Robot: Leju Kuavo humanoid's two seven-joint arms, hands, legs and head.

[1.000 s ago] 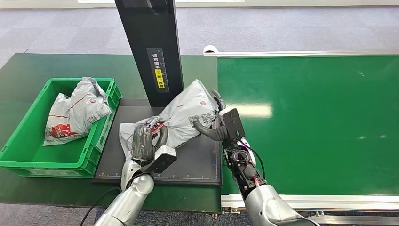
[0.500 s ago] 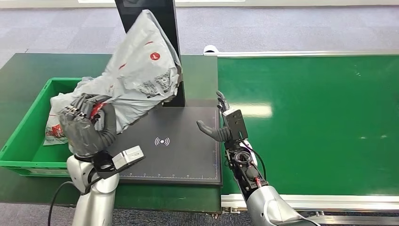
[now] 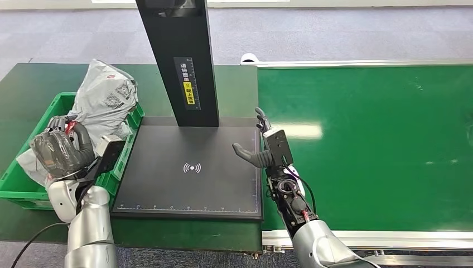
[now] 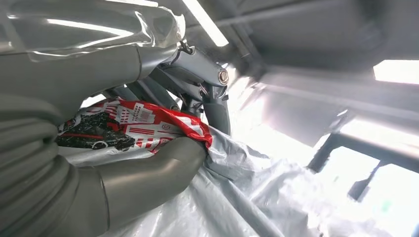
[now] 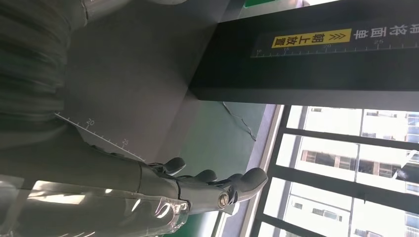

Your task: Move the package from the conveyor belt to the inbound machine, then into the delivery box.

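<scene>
Swung off the scanner and lowered, the package [image 3: 106, 97] now hangs over the green crate [image 3: 19, 181] at the left end of the worktop [image 3: 234, 84], where half a second ago it was held high in front of the black post [image 3: 181, 61]. Its upper part leans on the crate's far right corner while its lower end dips inside. The left robot hand [image 3: 61, 151] is clamped on the bag's bunched red-printed end, as the left wrist view confirms, with thumb and fingers [image 4: 197, 84] squeezing the crumpled plastic; that grip lets the limp bag dangle and settle into the crate rather than slide off. The scanner pad [image 3: 192, 167] lies bare, so the scanning step looks done. The right robot hand [image 3: 256, 145] hovers at the pad's right edge beside the green conveyor belt [image 3: 362, 145], fingers apart and holding nothing, probably kept clear of the transfer.
</scene>
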